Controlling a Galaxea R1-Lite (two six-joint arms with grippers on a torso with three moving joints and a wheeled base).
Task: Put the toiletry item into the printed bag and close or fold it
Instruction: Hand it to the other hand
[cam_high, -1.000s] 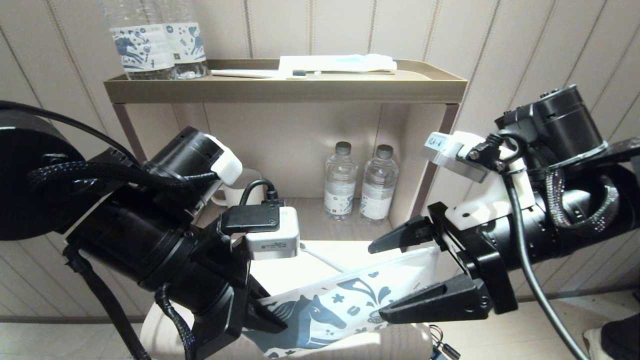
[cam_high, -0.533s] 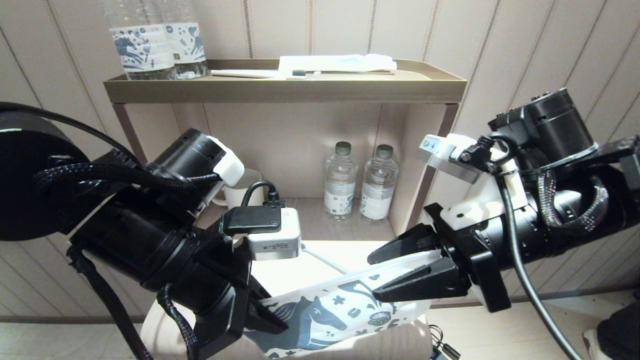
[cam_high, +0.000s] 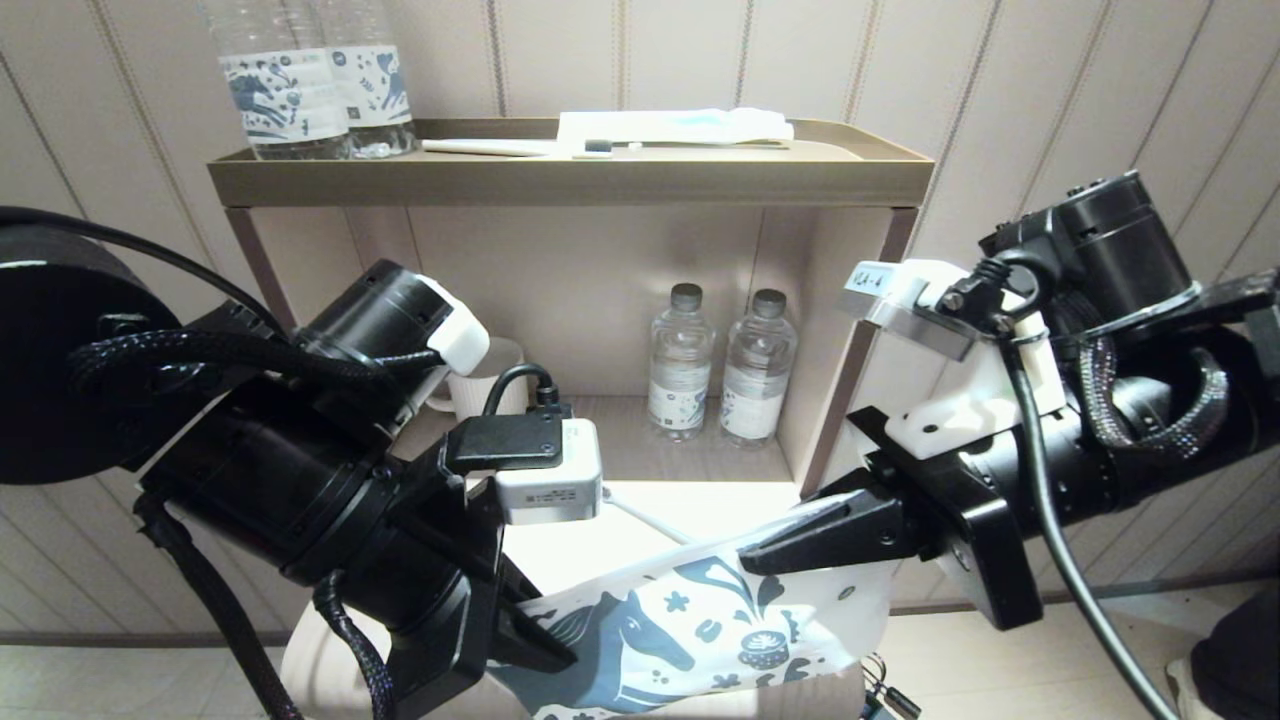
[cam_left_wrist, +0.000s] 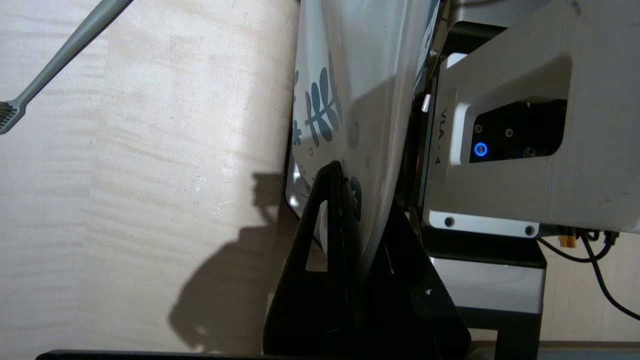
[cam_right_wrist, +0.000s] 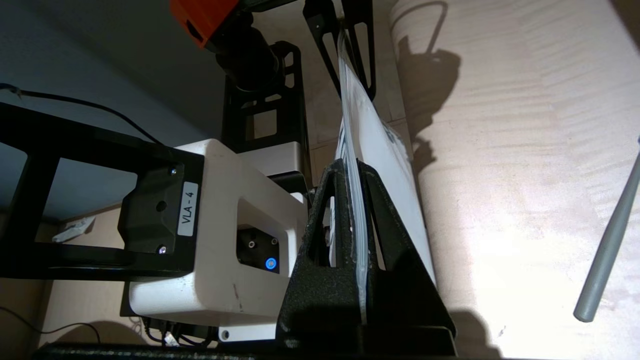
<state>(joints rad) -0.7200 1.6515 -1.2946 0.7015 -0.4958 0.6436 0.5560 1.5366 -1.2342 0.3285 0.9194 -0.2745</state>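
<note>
One toothbrush (cam_left_wrist: 60, 52) lay loose on the pale table (cam_high: 640, 500), outside the printed bag (cam_high: 690, 620), its long handle angled away behind it. Nothing showed inside the bag, held taut on edge between both arms. Left hand (cam_high: 530, 640) clenched one end, right hand (cam_high: 770, 550) clenched the other. Neither hand was free; the right looked nearer the brush.

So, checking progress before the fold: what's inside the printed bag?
Nothing visible: printed bag hangs pinched flat between left gripper and right gripper; toothbrush lies outside on the table. Lower part hidden.
</note>
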